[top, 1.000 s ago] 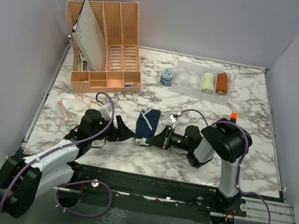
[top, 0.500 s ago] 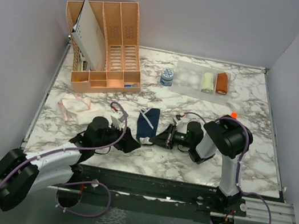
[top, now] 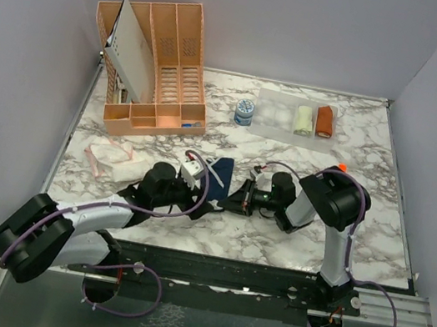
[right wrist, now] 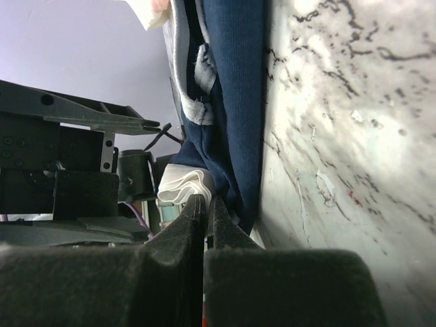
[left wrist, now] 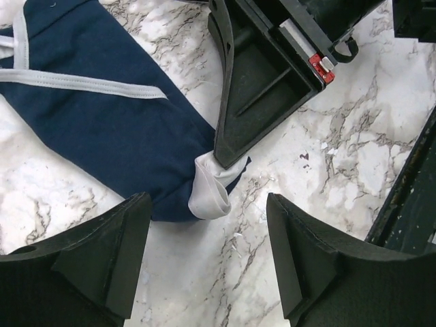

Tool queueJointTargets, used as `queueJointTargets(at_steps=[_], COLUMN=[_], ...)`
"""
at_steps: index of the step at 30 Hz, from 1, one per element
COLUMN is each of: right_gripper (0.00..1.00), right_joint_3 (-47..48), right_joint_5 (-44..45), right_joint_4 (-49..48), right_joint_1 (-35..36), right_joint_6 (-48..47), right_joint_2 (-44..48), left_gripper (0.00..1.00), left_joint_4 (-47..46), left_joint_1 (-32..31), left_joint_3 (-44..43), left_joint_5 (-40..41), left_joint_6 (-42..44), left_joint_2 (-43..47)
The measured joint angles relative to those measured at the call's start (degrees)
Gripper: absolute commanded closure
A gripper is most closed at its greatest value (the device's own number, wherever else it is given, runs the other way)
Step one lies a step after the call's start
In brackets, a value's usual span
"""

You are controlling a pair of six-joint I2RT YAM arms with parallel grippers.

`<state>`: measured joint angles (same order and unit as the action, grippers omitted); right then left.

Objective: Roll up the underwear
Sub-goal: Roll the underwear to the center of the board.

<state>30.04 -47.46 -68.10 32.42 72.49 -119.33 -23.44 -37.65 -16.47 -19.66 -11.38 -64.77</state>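
Note:
The navy blue underwear point(top: 219, 172) lies folded lengthwise on the marble table, its white-banded near corner point(left wrist: 208, 192) pinched by my right gripper point(top: 228, 204). In the right wrist view the fingertips point(right wrist: 204, 208) are shut on that white band below the navy cloth point(right wrist: 235, 102). My left gripper point(left wrist: 208, 272) hangs open just in front of that corner, its fingers point(left wrist: 102, 259) on either side of bare table, touching no cloth. In the top view the left gripper point(top: 204, 205) sits beside the right one. The whitish-pink underwear point(top: 109, 157) lies flat at the left.
A peach divided organizer point(top: 155, 68) stands at the back left. A small blue-and-white roll point(top: 244, 114) sits mid-back. A clear tray point(top: 274, 114) at the back right holds a cream bundle point(top: 304, 121) and a rust-orange bundle point(top: 325, 120). Walls close in on both sides.
My left arm has swung right, bringing its open gripper up to the navy underwear's near end. The right gripper has stayed shut on the corner, shifting slightly right.

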Motion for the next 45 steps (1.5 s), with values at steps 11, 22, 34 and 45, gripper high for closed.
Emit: queueJointTargets(at_steps=[11,22,34,45], right_gripper=[0.99,0.63,0.3,0.31], right_joint_3=[0.85,1.66,-5.79,-13.94], right_joint_5=[-1.68,-3.5,-1.18,2.47], right_joint_4=[2.36,5.95,12.28,8.0], right_joint_1=[-0.96,-1.09,-0.92,8.72], right_joint_6=[-0.94,-6.8,-48.96,-81.9], right_joint_2=[0.26,2.89,23.87,27.89], left_gripper=[0.34,1.0,1.0,1.0], left_joint_4=[0.26,-0.5,8.66,17.66], left_joint_1=[-1.77,-2.4,-2.54,-1.73], left_joint_3=[-2.05,-6.6,-10.71,-14.08], left_joint_5=[0.04,0.07,-3.41,-8.46], left_joint_6=[4.46,6.05,2.58,0.28], left_joint_2=[-8.76,-16.24,-13.4,-15.78])
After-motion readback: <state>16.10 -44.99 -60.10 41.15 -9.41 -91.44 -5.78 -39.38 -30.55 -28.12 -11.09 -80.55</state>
